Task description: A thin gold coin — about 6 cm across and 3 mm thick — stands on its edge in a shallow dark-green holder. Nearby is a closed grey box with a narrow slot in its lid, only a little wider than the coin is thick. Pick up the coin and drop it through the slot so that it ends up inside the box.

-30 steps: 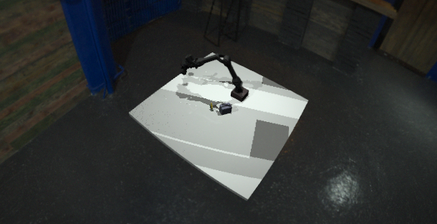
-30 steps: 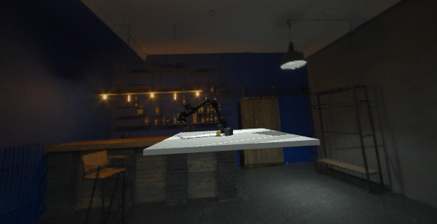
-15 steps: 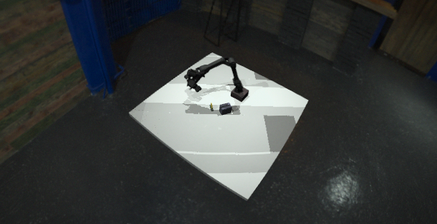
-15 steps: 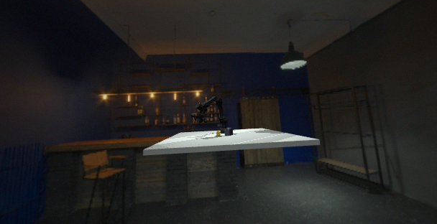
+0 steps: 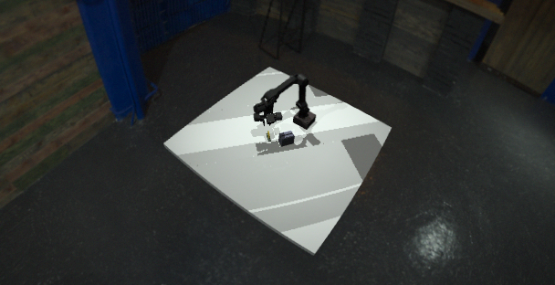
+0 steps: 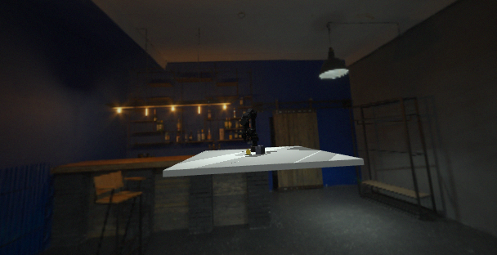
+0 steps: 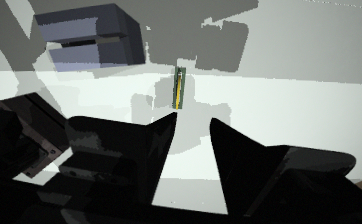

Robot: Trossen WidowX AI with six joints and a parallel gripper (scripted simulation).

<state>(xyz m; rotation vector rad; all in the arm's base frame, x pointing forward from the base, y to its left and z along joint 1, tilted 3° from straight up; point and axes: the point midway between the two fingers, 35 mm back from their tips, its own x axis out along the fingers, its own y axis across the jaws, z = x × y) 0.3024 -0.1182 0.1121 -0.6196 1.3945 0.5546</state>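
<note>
The gold coin (image 5: 268, 135) (image 6: 248, 152) (image 7: 178, 93) stands on its edge in the dark-green holder (image 7: 183, 89), seen nearly edge-on from the wrist. The closed grey box (image 5: 287, 138) (image 6: 260, 149) (image 7: 71, 31) stands beside the holder, to its left and farther up in the wrist view. Its slot shows there as a dark line, running crosswise to the coin. My gripper (image 5: 268, 122) (image 7: 193, 119) is partly open and empty. It points down above the table near the coin; in the wrist view the coin lies beyond the fingertips, nearly in line with the left finger's tip.
The white table (image 5: 219, 174) (image 6: 204, 166) (image 7: 302, 110) carries the holder, the box and the arm. The arm's base (image 5: 304, 120) (image 7: 37, 112) stands behind the box in the top view. Shadows of the arm fall around the coin and box.
</note>
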